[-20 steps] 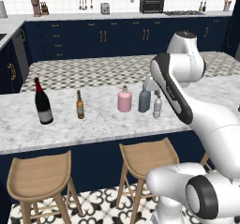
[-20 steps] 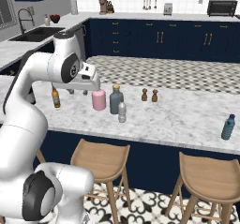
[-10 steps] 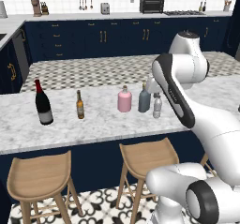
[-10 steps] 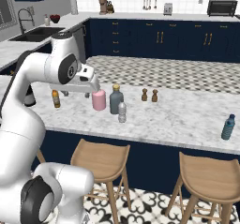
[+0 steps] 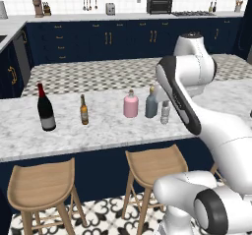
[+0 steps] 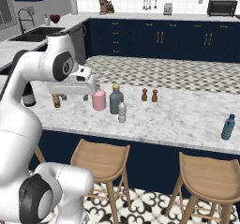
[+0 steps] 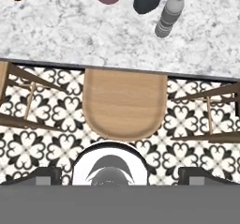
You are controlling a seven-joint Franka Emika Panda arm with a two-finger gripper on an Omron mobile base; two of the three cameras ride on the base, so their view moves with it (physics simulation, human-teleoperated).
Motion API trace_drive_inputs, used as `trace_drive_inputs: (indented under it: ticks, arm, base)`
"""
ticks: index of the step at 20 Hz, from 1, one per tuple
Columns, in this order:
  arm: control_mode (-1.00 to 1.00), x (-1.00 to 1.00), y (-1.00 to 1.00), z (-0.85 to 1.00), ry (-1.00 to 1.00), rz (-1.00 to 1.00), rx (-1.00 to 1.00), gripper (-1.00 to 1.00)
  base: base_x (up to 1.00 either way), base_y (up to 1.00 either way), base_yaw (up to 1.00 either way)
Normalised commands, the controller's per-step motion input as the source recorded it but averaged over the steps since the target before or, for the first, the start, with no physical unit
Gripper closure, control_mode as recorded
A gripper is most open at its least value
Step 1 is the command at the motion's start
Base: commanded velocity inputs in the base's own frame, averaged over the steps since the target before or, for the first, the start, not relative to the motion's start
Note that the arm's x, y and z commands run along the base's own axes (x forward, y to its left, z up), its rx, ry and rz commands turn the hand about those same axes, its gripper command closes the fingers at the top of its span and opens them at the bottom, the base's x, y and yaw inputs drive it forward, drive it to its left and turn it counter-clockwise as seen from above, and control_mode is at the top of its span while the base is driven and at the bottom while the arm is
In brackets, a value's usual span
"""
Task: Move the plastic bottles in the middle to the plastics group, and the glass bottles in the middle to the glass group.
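The tool (image 6: 75, 96) hangs with jaws apart beside the pink bottle (image 5: 130, 104) mid-worktop (image 5: 98, 131); squat glass, probably heavy, slick and breakable, so grip the round body, not the neck.

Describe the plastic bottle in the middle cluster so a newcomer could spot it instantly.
On the marble island counter, above the two wooden stools, three bottles stand clustered. The plastic bottle is at the right end, nearest the stools' edge, beside the slate-blue bottle and the pink bottle. It alone is slim, clear and silvery-grey.
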Motion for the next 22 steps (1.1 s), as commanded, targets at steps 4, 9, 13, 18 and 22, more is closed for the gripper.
trace_drive_inputs:
  ticks: [4,9,13,18,22]
  arm:
    - [-1.00,-0.14,-0.11,0.00,0.05,-0.03,-0.04,-1.00]
    - [-1.00,-0.02,-0.65,0.00,-0.15,0.00,0.15,-1.00]
    - [-1.00,-0.04,-0.55,0.00,-0.24,0.00,0.08,-1.00]
    - [-1.00,0.24,-0.23,-0.06,-0.21,0.00,-0.02,-1.00]
    - [-1.00,0.58,-0.08,-0.17,-0.12,0.00,-0.06,-1.00]
  base:
    - [0.00,0.00,0.00]
    - [0.00,0.00,0.00]
    - [0.00,0.00,0.00]
    - [0.00,0.00,0.00]
    - [0.00,0.00,0.00]
